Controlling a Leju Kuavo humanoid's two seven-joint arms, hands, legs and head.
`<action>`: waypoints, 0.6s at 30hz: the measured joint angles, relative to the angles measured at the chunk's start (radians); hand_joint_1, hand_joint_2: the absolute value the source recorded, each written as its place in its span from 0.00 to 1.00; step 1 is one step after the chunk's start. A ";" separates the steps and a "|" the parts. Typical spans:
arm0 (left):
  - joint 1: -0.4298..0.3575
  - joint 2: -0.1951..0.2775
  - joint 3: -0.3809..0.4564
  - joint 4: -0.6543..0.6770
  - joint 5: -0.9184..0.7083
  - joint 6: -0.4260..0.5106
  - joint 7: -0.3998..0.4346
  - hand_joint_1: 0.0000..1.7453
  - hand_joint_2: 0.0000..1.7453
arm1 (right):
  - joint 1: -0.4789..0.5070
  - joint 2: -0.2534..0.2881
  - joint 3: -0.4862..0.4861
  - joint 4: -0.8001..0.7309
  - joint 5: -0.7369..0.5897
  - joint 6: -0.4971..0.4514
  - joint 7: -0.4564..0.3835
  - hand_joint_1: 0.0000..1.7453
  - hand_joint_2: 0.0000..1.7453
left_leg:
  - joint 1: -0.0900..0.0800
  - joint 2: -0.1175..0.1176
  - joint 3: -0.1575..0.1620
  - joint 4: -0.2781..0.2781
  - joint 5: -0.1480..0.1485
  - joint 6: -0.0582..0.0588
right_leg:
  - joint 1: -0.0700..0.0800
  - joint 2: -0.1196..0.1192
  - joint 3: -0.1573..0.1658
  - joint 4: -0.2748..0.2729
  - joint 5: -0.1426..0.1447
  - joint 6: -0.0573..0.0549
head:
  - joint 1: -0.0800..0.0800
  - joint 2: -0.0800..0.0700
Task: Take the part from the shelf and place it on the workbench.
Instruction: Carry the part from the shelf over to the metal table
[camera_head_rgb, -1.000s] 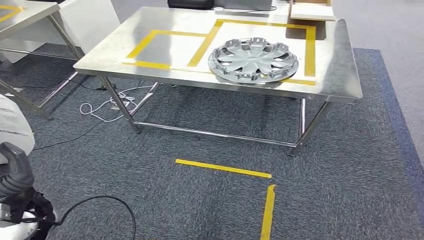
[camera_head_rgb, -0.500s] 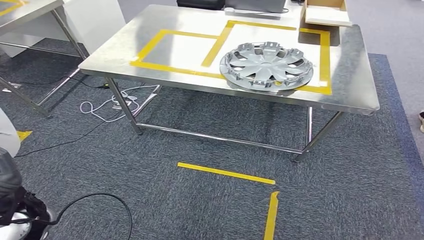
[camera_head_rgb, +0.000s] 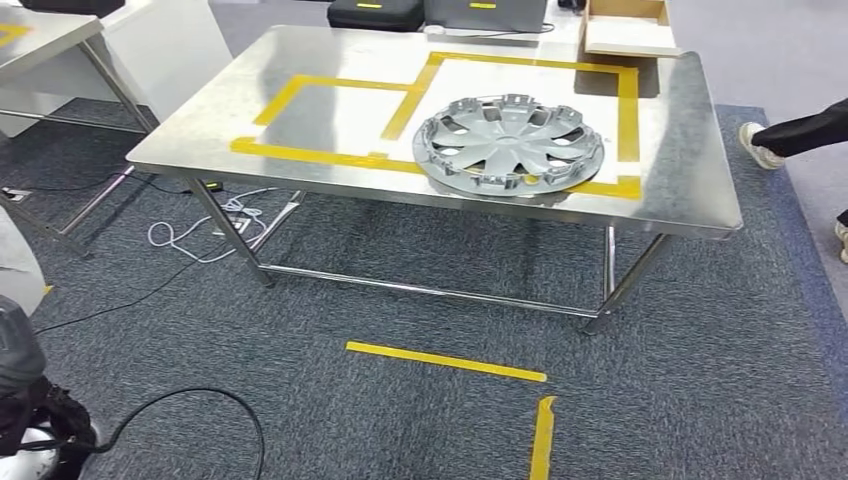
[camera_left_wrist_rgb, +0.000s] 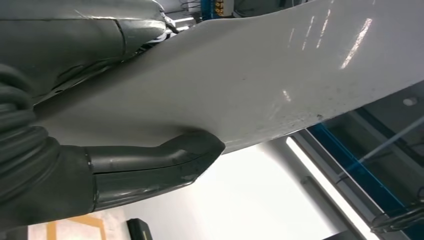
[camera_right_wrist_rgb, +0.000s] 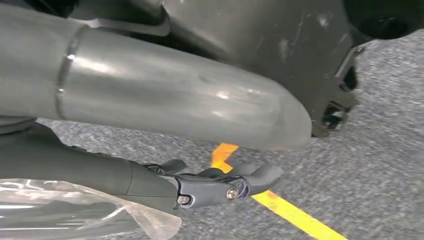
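My left hand (camera_left_wrist_rgb: 150, 167) grips a big white panel part (camera_left_wrist_rgb: 260, 75), the thumb pressed on one face and the fingers (camera_left_wrist_rgb: 75, 35) on the other. In the head view that hand (camera_head_rgb: 20, 365) sits low at the left edge, with a corner of the white part (camera_head_rgb: 14, 262) above it. Ahead stands the steel workbench (camera_head_rgb: 690, 170), marked with yellow tape rectangles, and a silver hubcap (camera_head_rgb: 510, 145) lies on it. My right hand (camera_right_wrist_rgb: 220, 182) hangs over the carpet, fingers loosely apart and nothing in them.
A person's leg and shoe (camera_head_rgb: 790, 135) reach in at the right of the workbench. A cardboard box (camera_head_rgb: 625, 25) and black cases (camera_head_rgb: 375, 14) sit at its far edge. Cables (camera_head_rgb: 200, 235) lie under it, yellow tape (camera_head_rgb: 445, 360) marks the carpet, and another table (camera_head_rgb: 40, 35) stands far left.
The whole view has shifted as the camera moved; the workbench sits slightly lower and more left in the picture. A person's leg has come into view at the right.
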 joint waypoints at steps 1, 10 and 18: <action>-0.001 0.001 0.001 0.000 0.000 0.000 0.000 1.00 1.00 | -0.001 0.000 0.000 0.000 0.001 0.001 -0.001 0.00 0.00 | -0.002 0.000 0.013 -0.050 0.012 0.004 | 0.001 0.001 0.006 0.000 -0.006 0.005 | 0.000 0.000; -0.005 0.003 0.003 0.000 -0.003 -0.008 0.000 1.00 1.00 | -0.006 0.000 0.000 0.001 0.002 0.004 -0.004 0.00 0.00 | 0.000 0.002 0.051 -0.106 0.015 0.052 | 0.001 -0.002 -0.107 0.225 -0.111 0.054 | 0.008 0.000; -0.003 0.002 0.003 0.001 -0.003 -0.009 0.000 1.00 1.00 | -0.001 0.000 0.000 0.001 0.001 0.001 -0.004 0.00 0.00 | -0.001 0.000 0.105 -0.106 -0.031 0.032 | 0.007 -0.007 -0.088 0.030 0.018 0.031 | 0.008 0.000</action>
